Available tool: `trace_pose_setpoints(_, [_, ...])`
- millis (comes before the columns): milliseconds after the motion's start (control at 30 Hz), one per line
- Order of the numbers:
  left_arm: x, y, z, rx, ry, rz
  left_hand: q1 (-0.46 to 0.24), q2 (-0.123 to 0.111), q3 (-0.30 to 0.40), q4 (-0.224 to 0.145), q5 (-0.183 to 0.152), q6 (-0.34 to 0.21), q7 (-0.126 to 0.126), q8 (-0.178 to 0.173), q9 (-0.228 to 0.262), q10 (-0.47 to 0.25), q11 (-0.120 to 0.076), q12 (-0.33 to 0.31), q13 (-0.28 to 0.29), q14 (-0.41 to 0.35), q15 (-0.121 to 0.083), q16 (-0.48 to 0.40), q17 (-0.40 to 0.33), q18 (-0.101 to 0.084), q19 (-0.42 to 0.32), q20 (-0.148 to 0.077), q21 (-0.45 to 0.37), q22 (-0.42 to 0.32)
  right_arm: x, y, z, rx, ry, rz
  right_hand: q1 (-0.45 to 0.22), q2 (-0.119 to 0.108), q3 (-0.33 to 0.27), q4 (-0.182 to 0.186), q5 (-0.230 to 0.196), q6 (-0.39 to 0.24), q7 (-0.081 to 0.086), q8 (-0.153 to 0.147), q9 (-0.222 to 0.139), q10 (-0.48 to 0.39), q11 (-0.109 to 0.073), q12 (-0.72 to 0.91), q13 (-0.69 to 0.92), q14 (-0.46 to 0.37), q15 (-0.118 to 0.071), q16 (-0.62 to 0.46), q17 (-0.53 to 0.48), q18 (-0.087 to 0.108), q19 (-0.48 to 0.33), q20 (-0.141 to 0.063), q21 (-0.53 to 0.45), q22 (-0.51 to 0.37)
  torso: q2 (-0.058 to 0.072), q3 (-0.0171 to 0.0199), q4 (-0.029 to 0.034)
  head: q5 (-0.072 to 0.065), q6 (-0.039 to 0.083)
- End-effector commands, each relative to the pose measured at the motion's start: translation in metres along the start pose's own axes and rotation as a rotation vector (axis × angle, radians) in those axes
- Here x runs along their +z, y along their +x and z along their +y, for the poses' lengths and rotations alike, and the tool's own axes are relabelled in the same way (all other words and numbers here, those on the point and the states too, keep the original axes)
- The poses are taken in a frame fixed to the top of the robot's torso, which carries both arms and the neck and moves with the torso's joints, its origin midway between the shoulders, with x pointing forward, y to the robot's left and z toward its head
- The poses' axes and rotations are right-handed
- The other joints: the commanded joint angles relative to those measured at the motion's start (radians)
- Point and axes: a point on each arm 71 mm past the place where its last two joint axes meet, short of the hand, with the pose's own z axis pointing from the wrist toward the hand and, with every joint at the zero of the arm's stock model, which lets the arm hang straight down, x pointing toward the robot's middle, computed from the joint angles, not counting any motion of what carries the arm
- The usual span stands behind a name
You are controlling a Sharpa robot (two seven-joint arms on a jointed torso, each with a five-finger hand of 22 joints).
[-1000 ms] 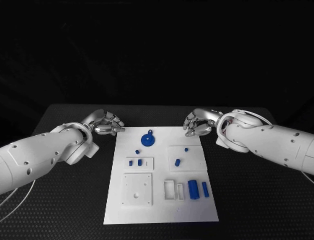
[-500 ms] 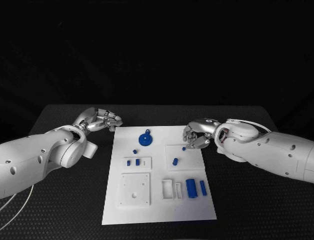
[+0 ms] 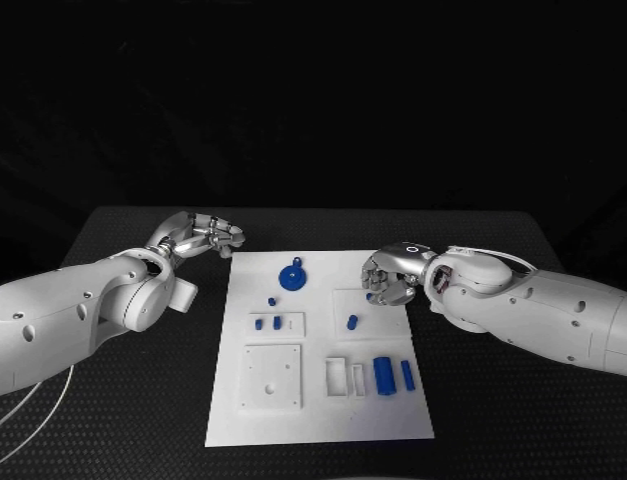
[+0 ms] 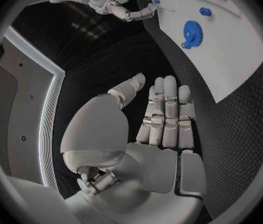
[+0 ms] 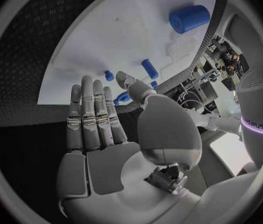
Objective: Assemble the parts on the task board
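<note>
I'm reaching: my empty, spread right hand (image 3: 388, 272) hovers at the task board (image 3: 320, 420)'s 2 o'clock edge; next, lower onto the small blue peg (image 3: 352, 322).

flat white task board (image 3: 320, 400), centre of frame: smooth matt plastic | small blue parts (image 3: 385, 375): smooth plastic, slight sheen | black table (image 3: 140, 400): matt, finely dimpled weave | silver hands (image 4: 162, 129): brushed satin metal | white arms (image 3: 54, 320): glossy plastic shells

Lettering sits on the robot's pale body part by the glowing purple ring, reading "sharpa", and on the right arm's white wrist cuff, too small to read.
</note>
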Motion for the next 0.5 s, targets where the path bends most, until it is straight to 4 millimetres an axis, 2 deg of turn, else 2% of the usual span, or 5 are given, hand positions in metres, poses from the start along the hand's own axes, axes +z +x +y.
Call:
trace_pose_setpoints(33, [0.000, 0.001, -0.001, -0.027, 0.008, 0.009, -0.008, 0.001, -0.001, -0.005, 0.005, -0.006, 0.006, -0.004, -0.002, -0.002, 0.004, -0.007, -0.001, 0.003, 0.006, -0.007, 0.002, -0.006, -0.003, -0.007, -0.006, 0.000, 0.001, 0.002, 0.002, -0.031, -0.005, 0.003, 0.007, -0.004, 0.020, 0.002, -0.019, 0.010, -0.001, 0.001, -0.002, 0.001, -0.001, -0.007, -0.002, 0.009, 0.001, -0.007, 0.003, 0.006, 0.008, 0.000, -0.005, 0.011, 0.000, -0.0003, -0.0006, 0.002, -0.001])
trace_pose_setpoints(167, [0.001, 0.002, -0.001, -0.031, 0.005, 0.012, -0.009, 0.001, -0.001, -0.005, 0.005, -0.007, 0.008, -0.005, -0.002, -0.003, 0.005, -0.007, -0.002, 0.004, 0.006, -0.009, 0.002, -0.005, -0.002, -0.006, -0.006, 0.000, 0.002, 0.007, 0.001, -0.047, -0.002, 0.023, 0.013, 0.001, 0.046, 0.004, -0.038, 0.021, -0.005, 0.004, -0.002, 0.009, -0.004, -0.006, -0.003, 0.012, 0.000, -0.011, 0.008, 0.006, 0.010, 0.000, -0.008, 0.013, -0.001, -0.0004, -0.0007, 0.002, -0.001])
trace_pose_setpoints(233, [0.001, 0.002, -0.002, -0.032, 0.005, 0.013, -0.010, 0.000, -0.001, -0.005, 0.005, -0.007, 0.008, -0.005, -0.002, -0.003, 0.005, -0.007, -0.002, 0.004, 0.006, -0.009, 0.003, -0.005, -0.002, -0.006, -0.006, 0.000, 0.002, 0.009, 0.001, -0.053, -0.001, 0.028, 0.025, 0.000, 0.112, 0.017, -0.116, 0.031, -0.007, 0.004, -0.004, 0.011, -0.004, -0.009, -0.005, 0.011, 0.002, -0.019, 0.013, 0.005, 0.011, -0.001, -0.015, 0.014, -0.001, -0.0002, -0.0005, 0.002, -0.002])
trace_pose_setpoints(267, [0.001, 0.002, -0.002, -0.032, 0.004, 0.014, -0.010, 0.001, -0.001, -0.005, 0.005, -0.008, 0.009, -0.005, -0.002, -0.003, 0.005, -0.007, -0.002, 0.004, 0.006, -0.009, 0.003, -0.005, -0.001, -0.006, -0.006, 0.000, 0.003, 0.011, 0.002, -0.055, -0.003, 0.031, 0.027, -0.001, 0.134, 0.020, -0.130, 0.034, -0.009, 0.004, -0.005, 0.011, -0.004, -0.010, -0.006, 0.012, 0.002, -0.022, 0.016, 0.006, 0.011, 0.001, -0.017, 0.016, 0.000, -0.0001, -0.0008, 0.003, -0.002])
trace_pose_setpoints(500, [0.001, 0.002, -0.001, -0.032, 0.000, 0.015, -0.011, 0.000, -0.001, -0.004, 0.005, -0.010, 0.010, -0.006, -0.003, -0.005, 0.005, -0.008, -0.002, 0.005, 0.006, -0.011, 0.004, -0.005, -0.001, -0.006, -0.007, 0.000, 0.004, 0.016, 0.005, -0.084, -0.004, 0.040, 0.027, -0.005, 0.150, 0.019, -0.137, 0.041, -0.011, 0.006, -0.004, 0.019, -0.006, -0.007, -0.005, 0.016, 0.001, -0.023, 0.021, 0.006, 0.014, 0.001, -0.018, 0.019, 0.000, 0.0009, -0.0011, 0.005, -0.005])
